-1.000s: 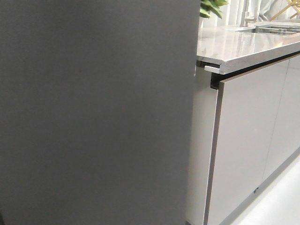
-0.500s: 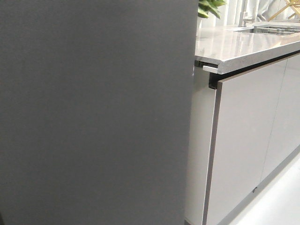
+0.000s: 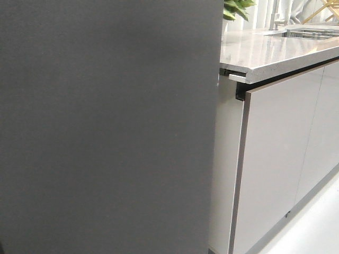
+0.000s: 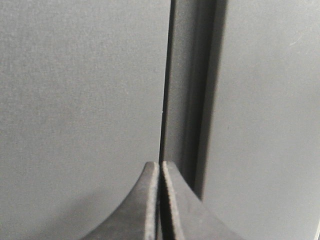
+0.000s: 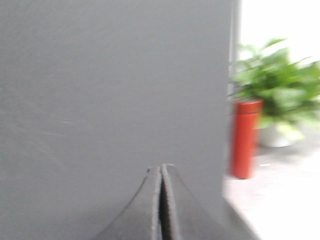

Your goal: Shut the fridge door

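The matte dark-grey fridge door [image 3: 106, 127] fills the frame's left. Both the left tool [image 4: 160, 170] and right tool [image 5: 161, 172], fingers pressed together, point at it close up.

Fridge door [image 3: 106, 127] flush before both tools.

The left gripper [image 4: 160, 167] shows at the bottom centre of its wrist frame, its two dark fingers [image 4: 148, 200] pressed flat together with only a thin seam between them and nothing held. The right gripper [image 5: 161, 170] sits at the bottom centre of its own frame in the same pose, fingers [image 5: 172, 205] closed together and empty. Neither arm appears in the front frame.
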You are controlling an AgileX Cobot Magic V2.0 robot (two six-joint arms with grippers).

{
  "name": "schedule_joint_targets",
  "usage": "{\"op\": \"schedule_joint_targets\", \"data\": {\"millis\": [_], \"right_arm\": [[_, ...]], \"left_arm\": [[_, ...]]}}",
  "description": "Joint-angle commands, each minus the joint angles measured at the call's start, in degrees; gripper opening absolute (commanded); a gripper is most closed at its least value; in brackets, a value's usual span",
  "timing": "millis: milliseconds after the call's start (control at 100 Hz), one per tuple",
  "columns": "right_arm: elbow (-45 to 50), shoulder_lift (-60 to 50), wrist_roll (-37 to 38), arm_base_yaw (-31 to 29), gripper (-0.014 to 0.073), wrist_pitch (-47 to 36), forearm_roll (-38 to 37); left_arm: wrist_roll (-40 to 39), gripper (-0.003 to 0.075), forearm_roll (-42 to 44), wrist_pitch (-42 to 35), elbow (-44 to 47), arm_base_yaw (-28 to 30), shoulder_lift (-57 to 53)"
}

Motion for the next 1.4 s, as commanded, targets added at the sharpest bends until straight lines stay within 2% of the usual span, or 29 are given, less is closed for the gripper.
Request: {"op": "schedule_joint_targets", "data": {"millis": [0,310,530,750,1130,1390], "right_arm": [[2.6,-5.7,0.1,-2.8,-0.0076,-4.7,-0.6],[19.2,-23.5,0.1,-14.5,-0.0076,-4.4,-0.6],[31.3,-33.6,0.1,-16.6,-0.0076,-4.2,-0.6],[42.9,-43.3,0.1,-21.5,-0.0076,-4.2,-0.6],[54.5,-53.6,0.1,-21.9,-0.0076,-4.8,-0.6],[54.5,-54.6,0.1,-21.9,-0.0076,-1.6,-0.6]], "left_arm": [[-0.2,-0.0021,-0.1,-4.4,1.6,-0.3,1.1],[-0.2,-0.0021,-0.1,-4.4,1.6,-0.3,1.1],[-0.2,-0.0021,-0.1,-4.4,1.6,-0.3,1.1],[-0.2,-0.0021,-0.1,-4.4,1.6,-0.3,1.1],[-0.2,-0.0021,-0.1,-4.4,1.6,-0.3,1.1],[-0.2,-0.0021,-0.1,-4.4,1.6,-0.3,1.1]]}}
